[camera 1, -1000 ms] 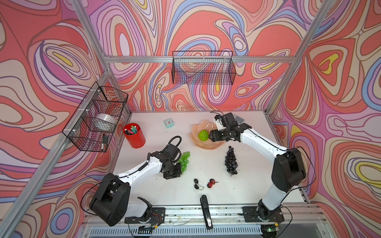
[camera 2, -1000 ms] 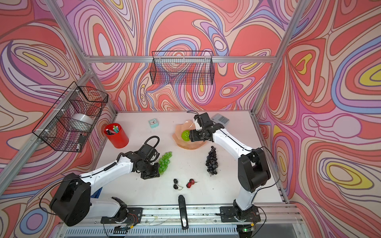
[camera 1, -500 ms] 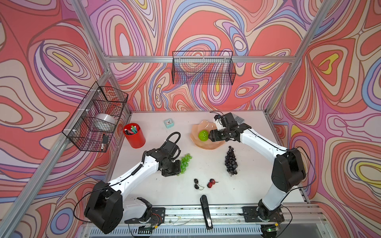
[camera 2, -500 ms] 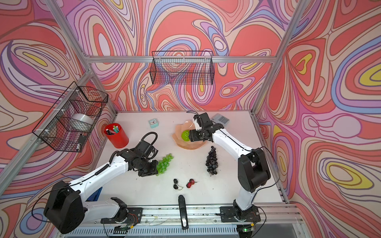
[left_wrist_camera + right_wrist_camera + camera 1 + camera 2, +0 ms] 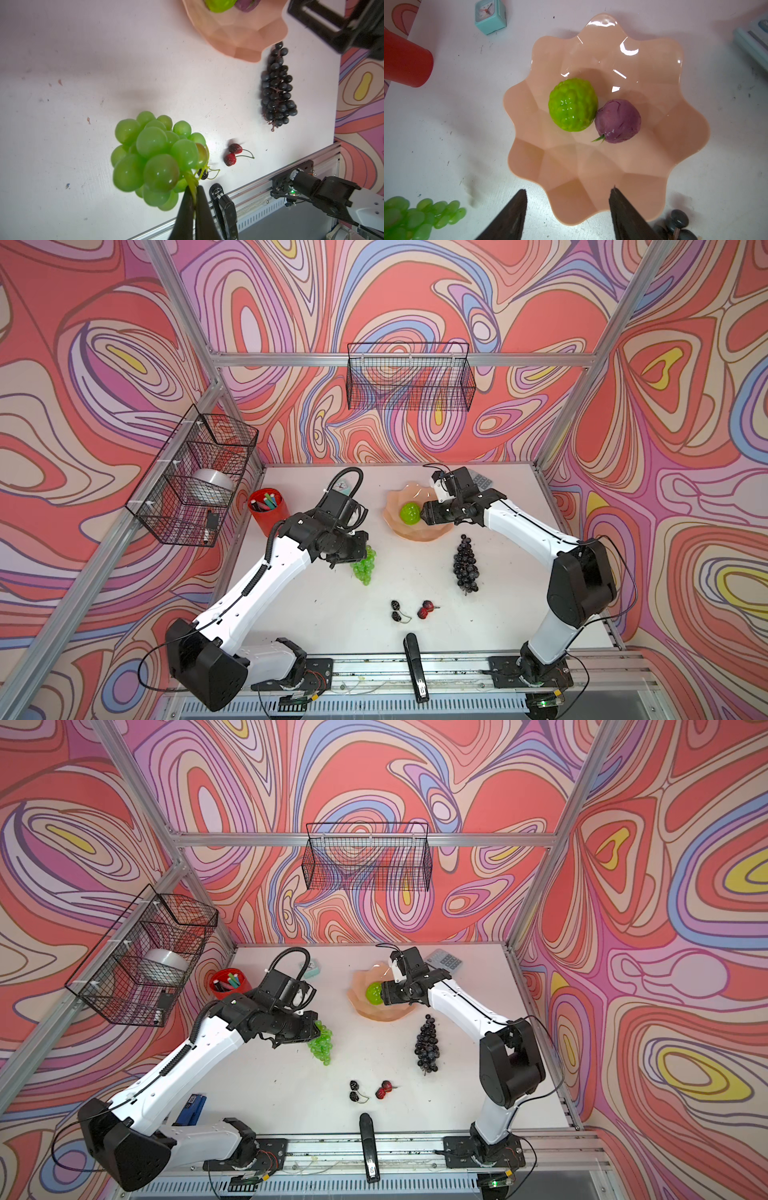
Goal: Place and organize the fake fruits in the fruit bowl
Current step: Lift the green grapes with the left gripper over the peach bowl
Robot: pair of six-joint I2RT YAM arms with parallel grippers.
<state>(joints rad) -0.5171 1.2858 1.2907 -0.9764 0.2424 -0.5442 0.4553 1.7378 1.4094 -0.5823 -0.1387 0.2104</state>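
Note:
My left gripper [image 5: 194, 188] is shut on the stem of the green grape bunch [image 5: 153, 153], which hangs above the table, left of the fruit bowl [image 5: 415, 533] in both top views. My right gripper [image 5: 568, 192] stands open and empty over the bowl's [image 5: 654, 52] near rim. In the bowl a ridged lime-green ball [image 5: 573, 105] touches a mauve ball [image 5: 617, 121]. On the table lie the dark purple grape bunch [image 5: 465, 566], a black berry pair [image 5: 396, 610] and a red berry pair [image 5: 426, 610].
A red cup with markers [image 5: 269, 510] stands at the back left, a teal clock [image 5: 490, 16] between it and the bowl, a calculator [image 5: 446, 960] at the back right. A black stapler [image 5: 415, 668] lies at the front edge. Wire baskets [image 5: 409, 377] hang on the walls.
My left gripper has risen with the green grape bunch, which now hangs off the table. The right arm has not moved.

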